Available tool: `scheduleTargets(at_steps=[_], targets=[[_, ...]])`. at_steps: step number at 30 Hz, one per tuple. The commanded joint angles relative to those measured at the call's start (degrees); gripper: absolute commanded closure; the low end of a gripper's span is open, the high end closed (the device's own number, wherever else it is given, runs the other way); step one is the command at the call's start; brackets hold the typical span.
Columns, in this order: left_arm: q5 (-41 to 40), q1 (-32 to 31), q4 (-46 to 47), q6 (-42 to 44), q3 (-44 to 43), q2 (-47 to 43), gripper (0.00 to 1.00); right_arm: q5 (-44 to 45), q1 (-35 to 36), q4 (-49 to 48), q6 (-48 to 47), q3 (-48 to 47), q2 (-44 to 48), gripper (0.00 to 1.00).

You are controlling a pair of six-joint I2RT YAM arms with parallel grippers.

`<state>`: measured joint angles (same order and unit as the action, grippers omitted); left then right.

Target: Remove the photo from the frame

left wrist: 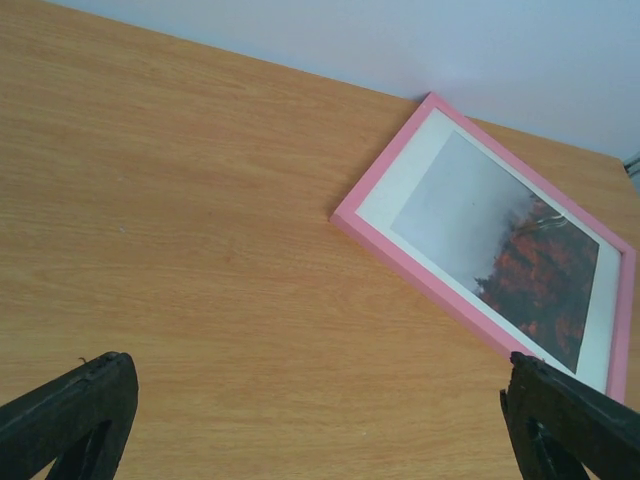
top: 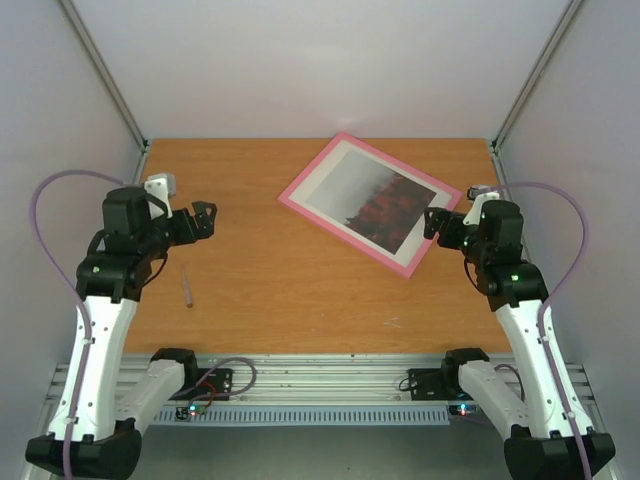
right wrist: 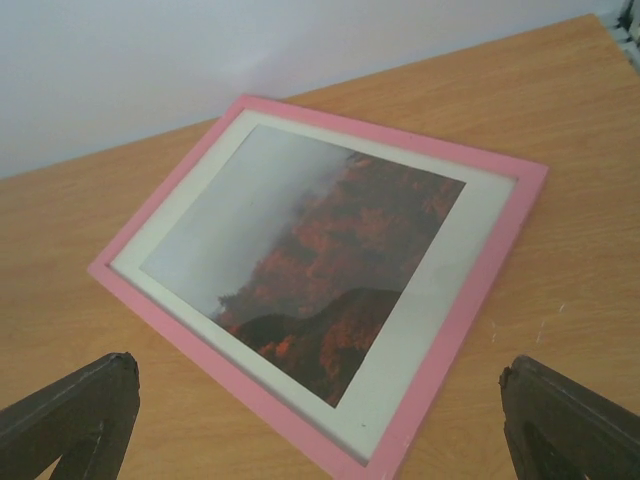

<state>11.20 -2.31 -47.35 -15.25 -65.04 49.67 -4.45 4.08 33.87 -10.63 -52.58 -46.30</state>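
The desk [top: 300, 300] is a broad slab with a warm wood-grain laminate, smooth and matte. It gives the flat things on it full support.

The frame [right wrist: 200, 337] lies face-up toward the far right of the desk, turned askew to its edges. It is a thin, square-cornered rectangle with a satin pink front and looks rigid and light. Because it rests on its back, we judge that whatever closes the back is hidden underneath, so the frame will likely need lifting or turning over.

Inside it is the white mat border [right wrist: 423, 300], a flat card with a clean cut-out window.

The photo [right wrist: 320, 250] is in the frame behind that window. It is a paper print of pale grey mist fading into red-orange trees. We cannot tell whether glazing covers it.

The right pincer [top: 437, 222] hangs at the frame's right corner with its jaws spread wide and nothing in them, and we read that as lining up to take the edge. The left pincer [top: 204, 220] is just as wide and empty, over bare wood well apart from the frame and angled toward it.

A slim grey stick [top: 187, 287] lies near the left arm; we cannot tell what it is.
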Motion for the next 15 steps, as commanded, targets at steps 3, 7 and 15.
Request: scheduleTargets(at_steps=[3,7,15], targets=[[4.3,0.3,4.5,-3.0,2.2,2.2,0.01,-6.0,0.3,2.3,-1.4,-3.9,-6.1,0.02],[7.2,0.3,4.9,-5.6,3.1,5.1,0.01,-6.6,3.1,3.4,-2.2,-5.2,-11.5,0.02],[12.4,0.3,5.2,-9.9,4.5,12.0,0.01,-4.6,11.4,6.9,-5.7,-9.8,-24.9,0.02]])
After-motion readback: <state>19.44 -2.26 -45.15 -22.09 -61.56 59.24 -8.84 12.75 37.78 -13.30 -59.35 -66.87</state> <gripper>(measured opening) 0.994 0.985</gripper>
